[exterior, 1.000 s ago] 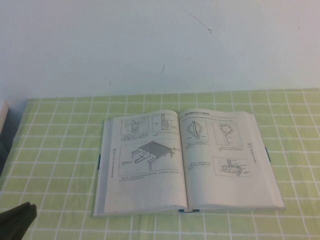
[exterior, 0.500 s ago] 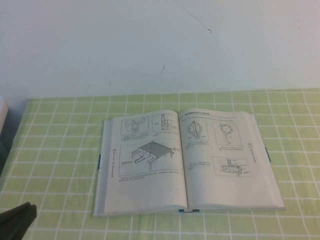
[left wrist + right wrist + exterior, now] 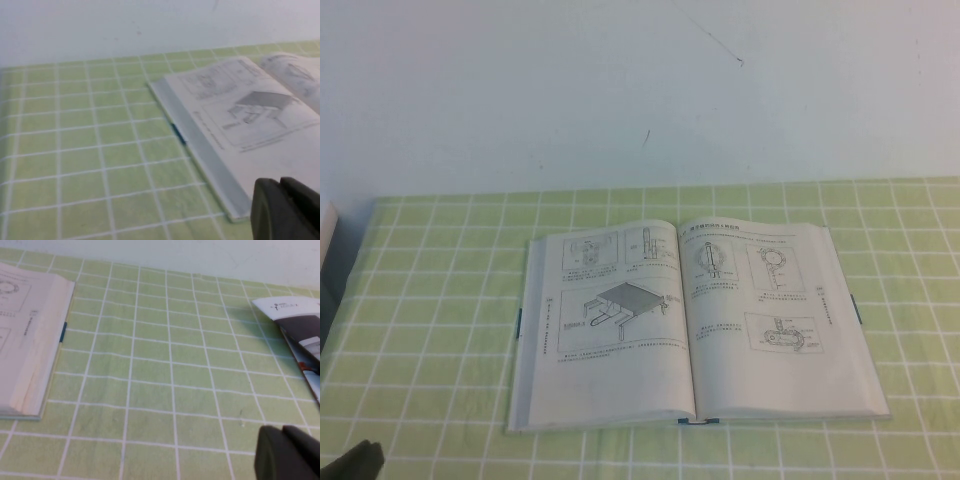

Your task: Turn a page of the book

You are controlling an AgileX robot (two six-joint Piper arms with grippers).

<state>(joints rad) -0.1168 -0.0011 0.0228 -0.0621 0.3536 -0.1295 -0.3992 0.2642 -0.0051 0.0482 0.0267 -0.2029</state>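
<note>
The book (image 3: 695,325) lies open and flat at the middle of the table, on a green checked tablecloth (image 3: 440,300) with white grid lines. A thin dark-blue cover edge shows at both outer sides and at the near end of the spine. The page (image 3: 610,320) lies flat as the left-hand leaf, showing a large flat-panel perspective drawing with two smaller figures above it on the far side. The right-hand leaf (image 3: 775,310) carries three drawings of ringed fittings. No containers are present on the table.

The left gripper (image 3: 355,462) appears only as a dark tip at the near-left corner of the high view, well apart from the book. In the left wrist view, the same gripper (image 3: 287,210) sits well to the left of the near-left corner of the book (image 3: 240,125); its two dark fingers look pressed together.

The right gripper (image 3: 290,454) is visible only in the right wrist view, over bare cloth to the right of the book (image 3: 27,340) and clear of it. Its fingers also look closed together, with nothing between them. A black-and-white printed item (image 3: 295,325) lies on the cloth further to the right.
</note>
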